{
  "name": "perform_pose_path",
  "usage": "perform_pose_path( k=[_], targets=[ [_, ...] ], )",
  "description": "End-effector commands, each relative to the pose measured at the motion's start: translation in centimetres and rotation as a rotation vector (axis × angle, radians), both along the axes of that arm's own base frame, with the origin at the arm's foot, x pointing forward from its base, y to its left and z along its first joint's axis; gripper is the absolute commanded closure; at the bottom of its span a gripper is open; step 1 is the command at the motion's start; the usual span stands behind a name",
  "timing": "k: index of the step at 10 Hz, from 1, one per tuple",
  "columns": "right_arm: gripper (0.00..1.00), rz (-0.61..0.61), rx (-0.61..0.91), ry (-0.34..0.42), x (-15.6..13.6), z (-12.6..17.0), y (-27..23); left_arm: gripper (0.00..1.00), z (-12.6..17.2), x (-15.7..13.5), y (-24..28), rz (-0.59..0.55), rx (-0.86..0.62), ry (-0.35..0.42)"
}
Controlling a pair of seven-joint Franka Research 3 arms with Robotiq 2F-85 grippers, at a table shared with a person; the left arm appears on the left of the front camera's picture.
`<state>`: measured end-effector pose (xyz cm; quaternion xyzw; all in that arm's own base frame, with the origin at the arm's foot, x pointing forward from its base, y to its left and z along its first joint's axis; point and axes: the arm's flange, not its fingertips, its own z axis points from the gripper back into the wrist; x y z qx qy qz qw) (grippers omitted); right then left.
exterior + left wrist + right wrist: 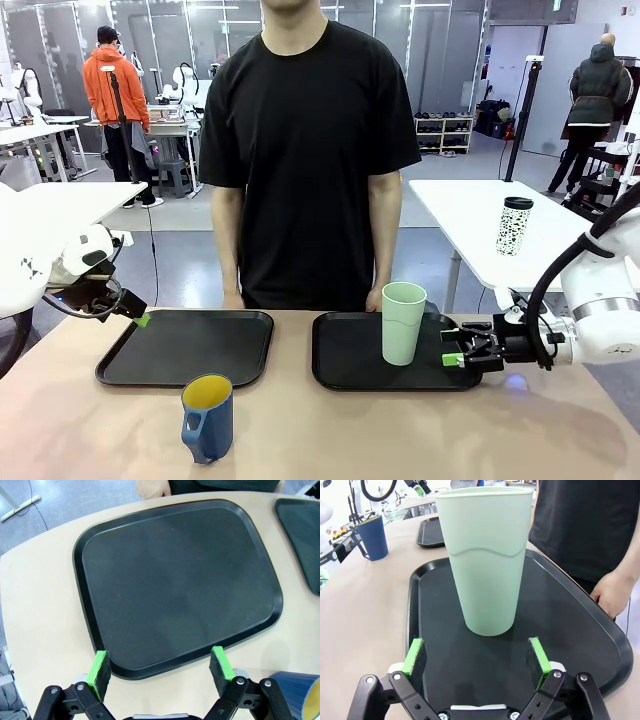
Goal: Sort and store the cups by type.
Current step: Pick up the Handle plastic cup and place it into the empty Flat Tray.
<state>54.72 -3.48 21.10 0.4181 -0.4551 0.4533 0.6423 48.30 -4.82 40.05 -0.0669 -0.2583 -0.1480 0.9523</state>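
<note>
A pale mint-green tumbler stands upright on the right-hand black tray, right of centre in the front view. The robot's right claw is level with the tumbler's lower part at the tray's right edge, its green-padded jaws spread wide and holding nothing. In the right wrist view the tumbler rises at centre frame just beyond the two pads, apart from both. The dark-blue mug, yellow inside, sits upright on the bare tan worktop at the lower left of centre, just in front of the left-hand black tray and off it. Its handle is turned toward the frame's left. At the left edge of the front view the left claw hangs over the near left corner of that tray. Its jaws are likewise spread wide with nothing between them, and the left wrist view shows the mug's rim in the lower right corner. A person in a black T-shirt stands at the far side of the worktop, one hand by the far rim of the right-hand tray.
</note>
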Motion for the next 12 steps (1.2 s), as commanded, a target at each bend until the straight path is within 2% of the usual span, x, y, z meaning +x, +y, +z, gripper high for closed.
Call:
perform_pose_path(
  k=[1,4,5,6,7,8,10,12],
  targets=[
    [0.00,0.003,0.009,-0.004,0.3,0.0,-0.1,0.00,0.1,0.1,0.0,-0.001,0.000,-0.003],
    [0.00,0.000,0.000,0.000,0.0,0.0,0.0,0.00,0.1,0.1,0.0,-0.001,0.000,-0.003],
    [0.00,0.017,-0.144,-0.044,-2.2,2.8,0.6,0.00,0.1,0.1,0.0,-0.001,0.000,-0.003],
    [0.00,-0.018,-0.314,-0.080,-4.8,6.2,0.8,0.00,0.1,0.1,0.0,-0.001,0.000,-0.003],
    [0.00,-0.049,-0.424,-0.078,-6.8,8.5,0.5,0.00,0.1,0.1,0.0,-0.001,0.000,-0.003],
    [0.00,-0.066,-0.478,-0.096,-8.3,10.4,0.3,0.00,0.1,0.1,0.0,-0.001,0.000,-0.003],
    [0.00,-0.093,-0.639,-0.082,-11.5,13.5,0.3,0.00,0.1,0.1,0.0,-0.001,0.000,-0.003],
    [0.00,-0.096,-0.733,-0.070,-14.3,16.2,0.5,0.00,0.1,0.1,0.0,-0.001,0.000,-0.003]
  ],
)
